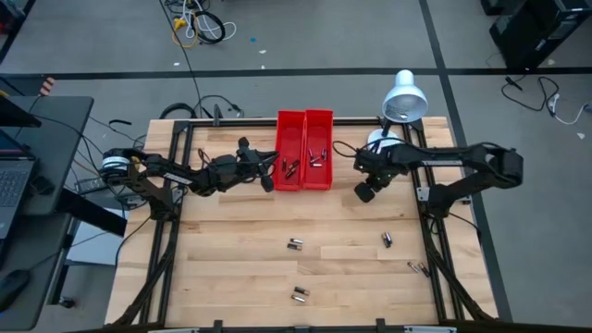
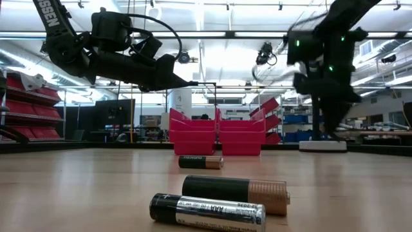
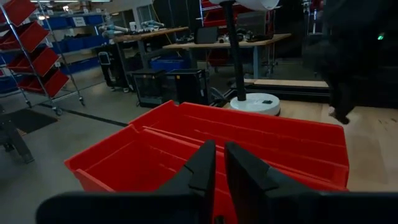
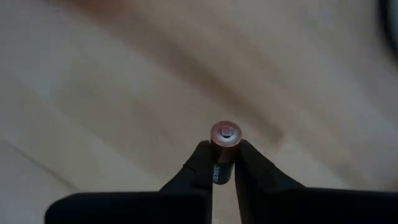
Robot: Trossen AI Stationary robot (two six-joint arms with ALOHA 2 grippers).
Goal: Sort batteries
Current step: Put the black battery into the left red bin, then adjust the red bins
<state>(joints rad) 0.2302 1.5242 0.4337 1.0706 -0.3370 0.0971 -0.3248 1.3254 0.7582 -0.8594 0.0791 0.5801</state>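
Note:
Two red bins [image 1: 289,129] stand side by side at the table's far edge, with several small batteries [image 1: 289,168] inside them. More batteries lie loose on the wood [image 1: 296,244], [image 1: 300,294], [image 1: 388,240], and three show close up in the low view [image 2: 207,211]. My left gripper [image 3: 219,163] hovers above the left bin's left side [image 1: 270,174], its fingers shut to a narrow slit with nothing between them. My right gripper [image 4: 225,160] hangs above the table to the right of the bins [image 1: 364,191], shut on a copper-and-black battery [image 4: 224,138]. My right gripper pinches the battery by its copper end between the two fingertips [image 4: 200,163]. The fingers point down at the table, and the battery lies at a slant to them. Its copper end with the nub [image 4: 225,132] faces the wrist camera. It is lifted clear of the wood.
A white desk lamp [image 1: 404,97] stands at the far right corner, its round base [image 3: 255,103] just to the right of the bins. Black frame rails [image 1: 172,231] run along the left and right table edges. Bare wood lies between the bins and the loose batteries.

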